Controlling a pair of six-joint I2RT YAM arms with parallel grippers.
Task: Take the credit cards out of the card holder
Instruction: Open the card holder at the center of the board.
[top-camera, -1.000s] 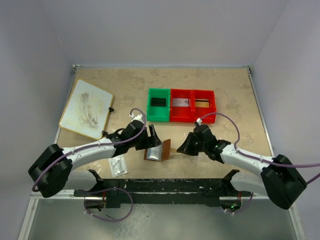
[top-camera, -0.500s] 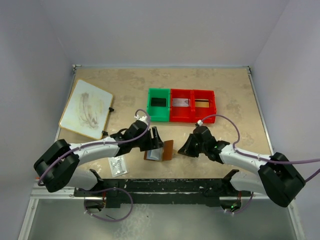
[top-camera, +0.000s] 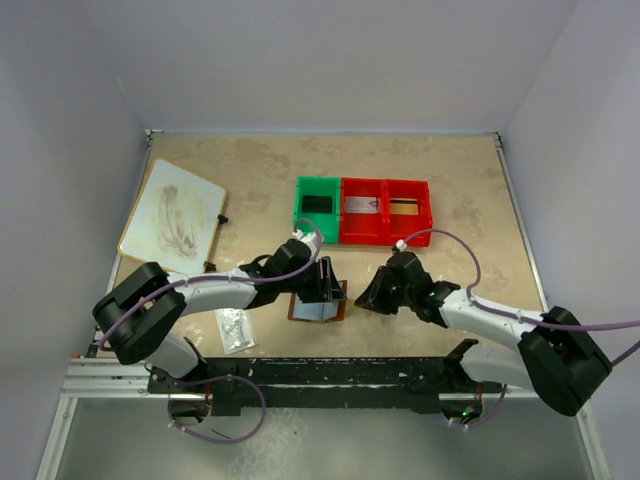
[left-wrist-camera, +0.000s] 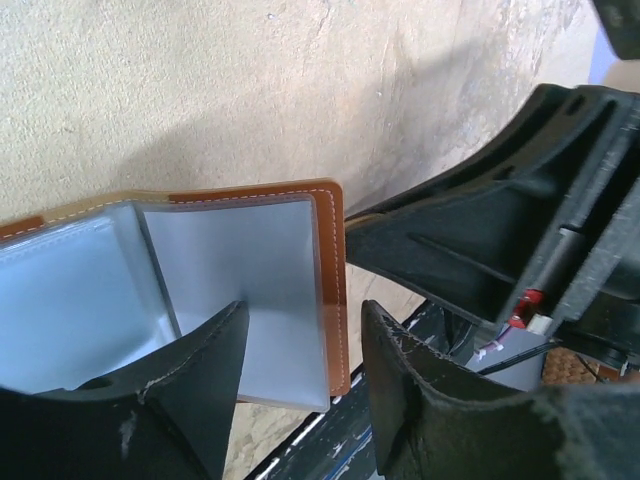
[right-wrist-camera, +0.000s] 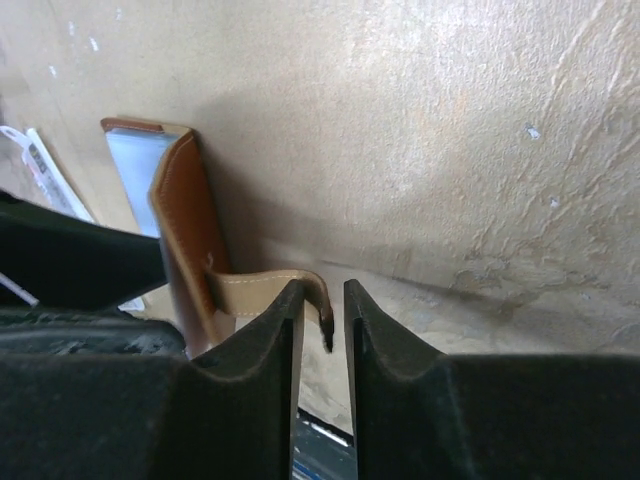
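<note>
Both arms are down at the middle of the counter's near edge, working the card holder between them. It stands propped open on the counter, brown leather outside, bluish-grey pockets facing the left arm.

The job looks barely started. The holder is open, but no cards show in the pockets the left wrist view takes in, and none sits in either pincer. Pulling them out is all still to do, unless they are already out, and that I can't settle from here.

The left pincer is spread, its fingers reaching over the near edge of the right-hand pocket panel with clear air either side, so nothing is pinched. The right pincer is nearly pressed together, leaving just a slit. The curled end of the snap tab pokes into that slit, but I can't tell whether it is being nipped or let go.

Now the containers. The red bin sits mid-counter, well back from the near edge. Its left compartment has a flat silvery-grey slip and its right one a tan strip. They could be cards, but they're too small to call. The green bin touches the red bin's left side and shows only a dark inside. The holder's own pockets look flat and bare in what shows.
</note>
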